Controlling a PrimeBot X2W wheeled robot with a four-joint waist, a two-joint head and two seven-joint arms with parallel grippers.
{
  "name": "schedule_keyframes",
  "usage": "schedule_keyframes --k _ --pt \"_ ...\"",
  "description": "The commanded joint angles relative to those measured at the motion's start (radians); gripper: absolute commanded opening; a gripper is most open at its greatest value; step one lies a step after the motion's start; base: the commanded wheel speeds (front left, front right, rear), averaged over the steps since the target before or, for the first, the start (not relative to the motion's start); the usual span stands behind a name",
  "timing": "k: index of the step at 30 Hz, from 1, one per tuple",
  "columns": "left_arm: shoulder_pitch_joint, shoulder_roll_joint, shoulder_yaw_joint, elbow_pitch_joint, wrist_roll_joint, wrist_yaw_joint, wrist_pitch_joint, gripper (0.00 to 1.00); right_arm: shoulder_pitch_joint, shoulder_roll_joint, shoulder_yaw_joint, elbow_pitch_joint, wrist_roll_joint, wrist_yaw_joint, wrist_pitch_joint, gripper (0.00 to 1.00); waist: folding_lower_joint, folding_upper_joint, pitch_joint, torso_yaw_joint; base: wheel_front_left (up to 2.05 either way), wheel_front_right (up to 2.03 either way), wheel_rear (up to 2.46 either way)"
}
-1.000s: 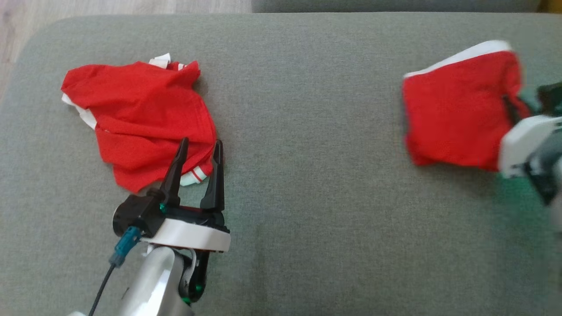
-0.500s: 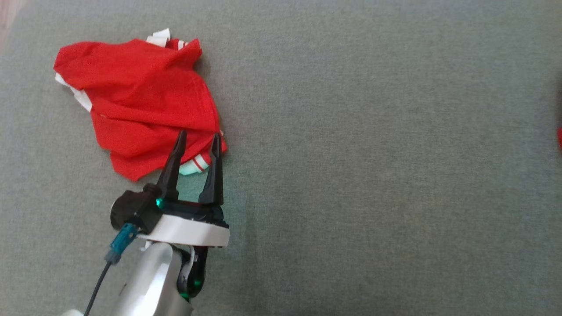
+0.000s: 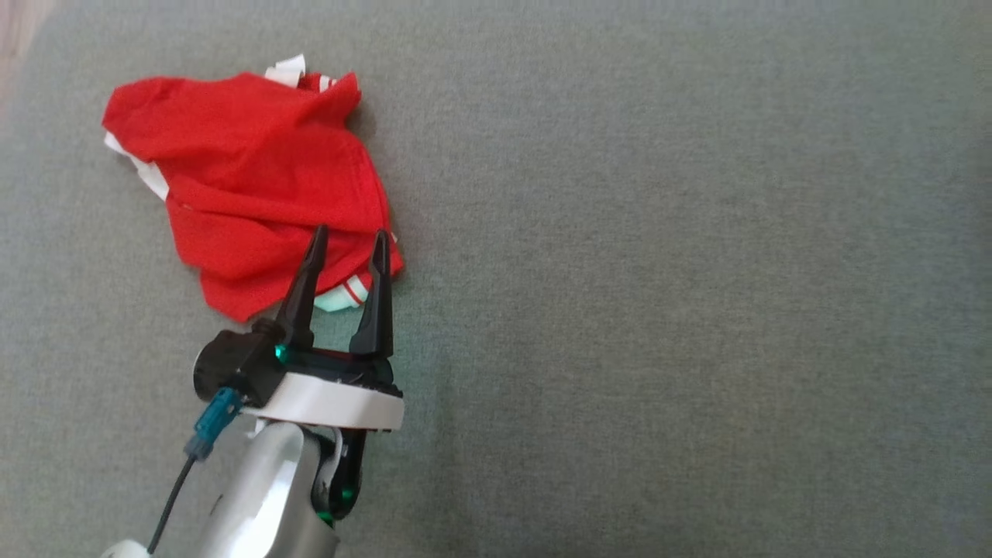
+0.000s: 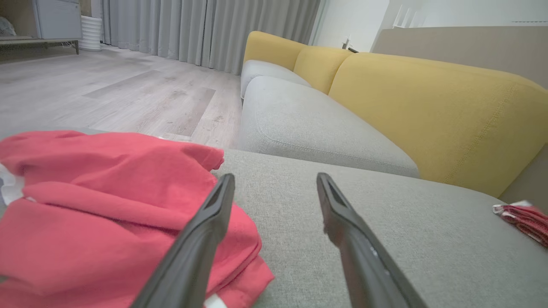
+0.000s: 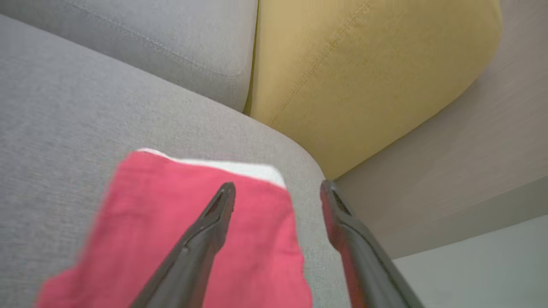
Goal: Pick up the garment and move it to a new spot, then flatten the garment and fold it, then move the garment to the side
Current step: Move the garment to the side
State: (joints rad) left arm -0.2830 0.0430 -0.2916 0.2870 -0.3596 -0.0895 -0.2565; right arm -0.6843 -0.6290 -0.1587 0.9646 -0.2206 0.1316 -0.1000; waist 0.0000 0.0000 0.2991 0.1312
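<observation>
A crumpled red garment (image 3: pixel 248 186) with white trim lies at the upper left of the grey cushion (image 3: pixel 659 271). My left gripper (image 3: pixel 346 242) is open, its tips over the garment's lower right edge, with nothing held. In the left wrist view the red garment (image 4: pixel 107 205) sits left of and under the left finger, and the left gripper (image 4: pixel 274 182) has bare cushion between its fingers. A folded red garment (image 5: pixel 141 214) with a white band lies under my open right gripper (image 5: pixel 278 186), near the cushion's corner.
A yellow sofa back (image 4: pixel 428 107) and a grey seat cushion (image 4: pixel 308 128) lie beyond the work cushion. Wood floor (image 4: pixel 128 90) runs off to the left. A bit of the second red garment (image 4: pixel 522 218) shows at the far right of the cushion.
The folded red garment and the right gripper went off the head view's right edge. The head camera shifted a little. The left gripper stays open at the crumpled garment's edge.
</observation>
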Motion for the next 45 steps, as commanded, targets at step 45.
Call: schedule_keyframes --k 45 --pt "0.219 0.007 0.138 -0.022 0.006 0.003 -0.005 1.00 0.715 0.579 0.151 -0.795 0.378 -0.001 -0.162 1.00 0.0000 0.0000 -0.313 -0.070 0.00 0.00 0.00"
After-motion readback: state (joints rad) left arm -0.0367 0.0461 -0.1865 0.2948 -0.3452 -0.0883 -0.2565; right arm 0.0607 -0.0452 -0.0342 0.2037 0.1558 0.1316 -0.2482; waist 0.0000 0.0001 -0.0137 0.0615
